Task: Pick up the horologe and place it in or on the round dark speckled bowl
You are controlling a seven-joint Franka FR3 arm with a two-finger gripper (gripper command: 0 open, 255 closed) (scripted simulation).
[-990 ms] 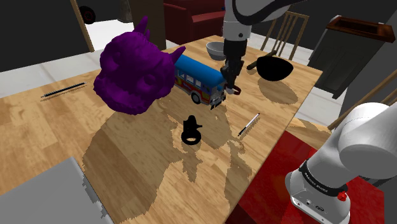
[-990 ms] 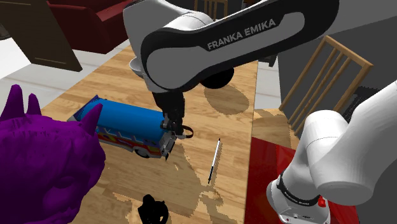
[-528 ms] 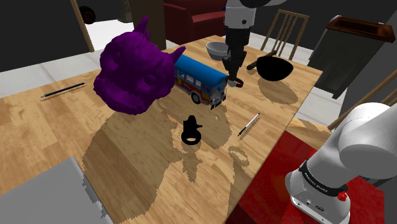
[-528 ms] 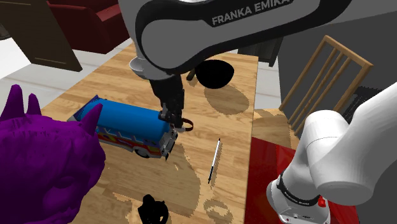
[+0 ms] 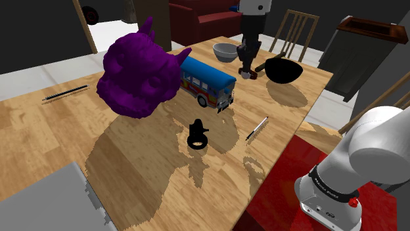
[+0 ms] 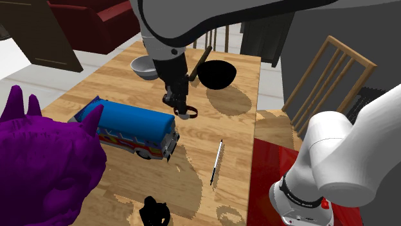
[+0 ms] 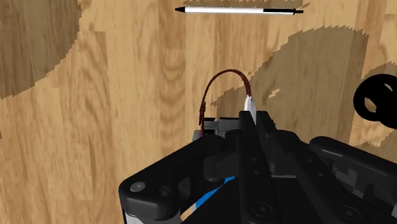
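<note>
Arm (image 6: pixel 193 19) extended, end effector (image 6: pixel 177 106) pointing down, clamped on watch (image 6: pixel 186 115).

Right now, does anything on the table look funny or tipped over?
Nothing looks spilled or tipped. The watch is off the table, pinched in the hand, its dark red strap looping out. The purple spiky head looks huge beside the bus.

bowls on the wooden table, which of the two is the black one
The round black bowl, on the shoulder view's right of the black gripper that holds the red-strapped watch. The other round bowl, left of the gripper, is pale grey.
</note>
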